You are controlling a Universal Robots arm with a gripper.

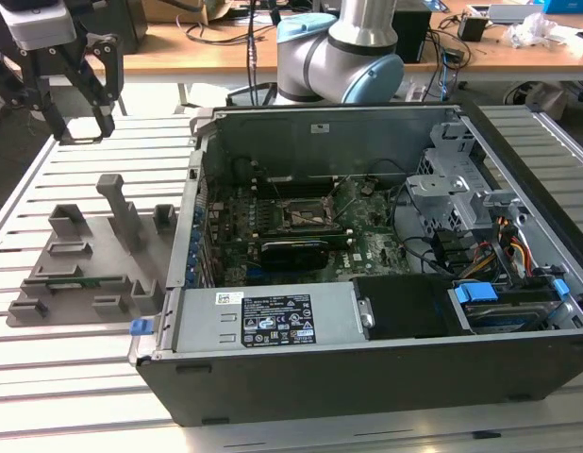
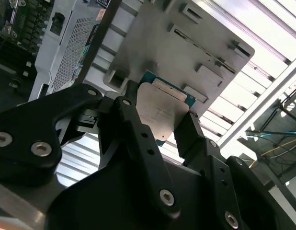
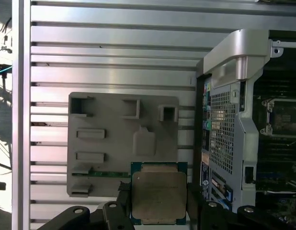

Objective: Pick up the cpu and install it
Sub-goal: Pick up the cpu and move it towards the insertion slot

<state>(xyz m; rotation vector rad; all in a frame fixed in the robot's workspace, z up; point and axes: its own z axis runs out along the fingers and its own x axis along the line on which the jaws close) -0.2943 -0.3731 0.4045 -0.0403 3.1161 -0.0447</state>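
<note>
The cpu, a flat square chip with a dull silver top on a green board, sits between the black fingers of my gripper, which is shut on its two opposite edges. In the second wrist view the cpu hangs above the grey tray, pinched by the same gripper. In the exterior view my gripper is high at the exterior view's far left, above and behind the tray. The motherboard's black cpu socket lies inside the open computer case, well to the right of the gripper.
The tray rests on a slatted aluminium table, with a green memory stick in one slot. The case's side wall stands between tray and socket. Drive cages and cables crowd the case's right part.
</note>
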